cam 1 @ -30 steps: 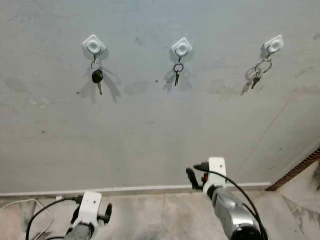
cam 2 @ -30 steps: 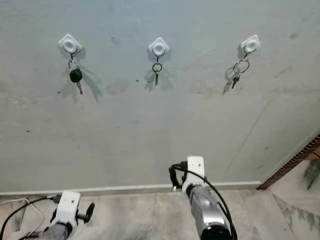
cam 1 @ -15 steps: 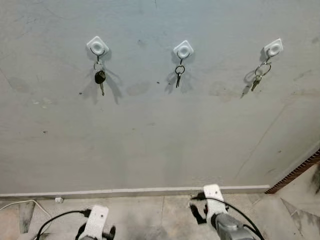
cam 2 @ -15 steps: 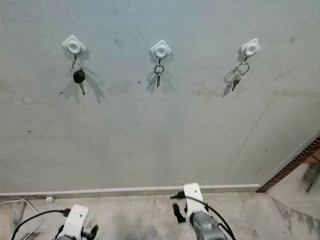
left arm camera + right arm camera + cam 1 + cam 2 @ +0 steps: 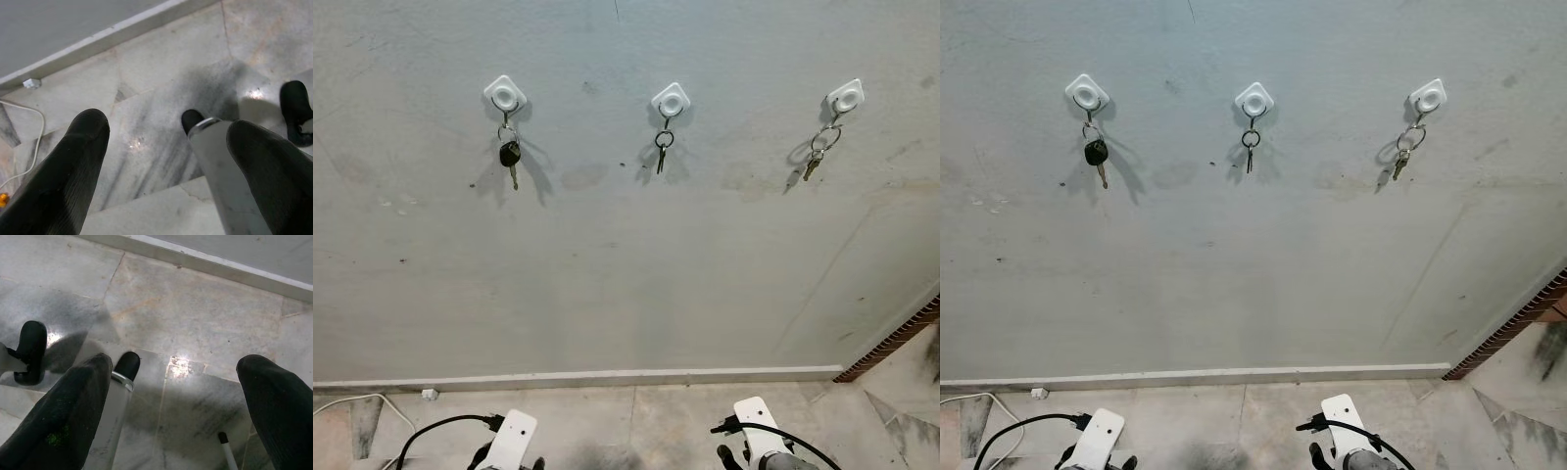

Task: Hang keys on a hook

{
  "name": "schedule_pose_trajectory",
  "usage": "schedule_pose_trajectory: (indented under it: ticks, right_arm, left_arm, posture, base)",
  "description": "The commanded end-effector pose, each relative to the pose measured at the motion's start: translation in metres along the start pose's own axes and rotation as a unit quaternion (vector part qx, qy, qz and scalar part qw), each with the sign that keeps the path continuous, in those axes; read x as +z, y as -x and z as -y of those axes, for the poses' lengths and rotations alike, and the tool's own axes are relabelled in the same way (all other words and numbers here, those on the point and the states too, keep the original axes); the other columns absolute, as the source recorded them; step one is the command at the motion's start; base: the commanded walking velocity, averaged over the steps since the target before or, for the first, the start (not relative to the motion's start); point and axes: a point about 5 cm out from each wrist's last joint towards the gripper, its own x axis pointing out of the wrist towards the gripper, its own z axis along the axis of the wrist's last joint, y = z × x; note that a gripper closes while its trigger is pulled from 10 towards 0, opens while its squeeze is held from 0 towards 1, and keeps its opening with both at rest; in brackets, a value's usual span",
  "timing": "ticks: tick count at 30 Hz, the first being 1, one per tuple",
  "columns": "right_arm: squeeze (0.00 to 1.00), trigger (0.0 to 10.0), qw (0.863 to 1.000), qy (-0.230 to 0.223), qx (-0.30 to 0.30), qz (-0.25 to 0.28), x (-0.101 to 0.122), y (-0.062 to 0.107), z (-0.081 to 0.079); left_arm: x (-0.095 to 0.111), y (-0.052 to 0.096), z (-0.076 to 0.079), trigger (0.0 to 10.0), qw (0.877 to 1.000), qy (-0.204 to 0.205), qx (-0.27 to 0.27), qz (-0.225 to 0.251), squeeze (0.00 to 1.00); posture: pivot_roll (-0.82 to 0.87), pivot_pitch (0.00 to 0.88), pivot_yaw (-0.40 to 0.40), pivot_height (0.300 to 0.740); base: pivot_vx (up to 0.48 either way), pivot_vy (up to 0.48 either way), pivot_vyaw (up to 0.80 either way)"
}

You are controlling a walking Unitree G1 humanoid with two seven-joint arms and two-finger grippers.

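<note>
Three white hooks are fixed in a row on the grey wall. From the left hook (image 5: pixel 504 93) hangs a black-headed key (image 5: pixel 510 155). The middle hook (image 5: pixel 671 100) carries a small key on a ring (image 5: pixel 661 149). A ring with keys (image 5: pixel 816 153) hangs from the right hook (image 5: pixel 847 95). Both arms are low, far below the hooks, with their white wrist blocks at the bottom edge of the eye views. My left gripper (image 5: pixel 168 125) is open over the floor and holds nothing. My right gripper (image 5: pixel 176 362) is open too, with only floor between its fingers.
A white skirting board (image 5: pixel 607 375) runs along the foot of the wall above a marble floor (image 5: pixel 1263 421). A white cable (image 5: pixel 352 401) lies on the floor at the left. A brick edge (image 5: pixel 896 343) closes the wall on the right.
The right arm has dropped from in front of the wall to the bottom edge of the view. The left arm has sunk a little too. The keys hang on the hooks as before.
</note>
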Motion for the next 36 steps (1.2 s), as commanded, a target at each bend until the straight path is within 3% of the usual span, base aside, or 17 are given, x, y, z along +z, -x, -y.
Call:
schedule_pose_trajectory:
  ticks: [1,6,16,36]
  right_arm:
    - [0.00,10.0,1.000,-0.004,0.004,-0.004,-0.002,0.000,-0.001]
    - [0.00,10.0,1.000,0.008,0.026,0.005,0.006,-0.002,-0.013]
    - [0.00,10.0,0.999,0.022,0.031,0.001,0.005,-0.002,-0.015]
    - [0.00,10.0,0.998,0.049,0.042,-0.006,-0.002,-0.001,-0.015]
  left_arm:
    - [-0.003,0.000,0.002,10.0,1.000,-0.011,-0.005,-0.009,0.00]
    - [-0.007,0.001,0.004,10.0,0.999,-0.026,-0.004,-0.022,0.00]
    - [-0.016,0.003,0.002,10.0,0.999,-0.034,-0.002,-0.034,0.00]
    - [-0.020,0.004,0.001,10.0,0.998,-0.047,-0.003,-0.045,0.00]
  posture:
    - [0.05,0.004,-0.005,0.740]
    - [0.06,0.002,-0.005,0.740]
    - [0.06,0.000,-0.007,0.740]
    - [0.06,0.000,-0.006,0.740]
  base:
    - [0.000,0.000,0.00]
    - [0.000,0.000,0.00]
    - [0.000,0.000,0.00]
    - [-0.250,0.000,0.00]
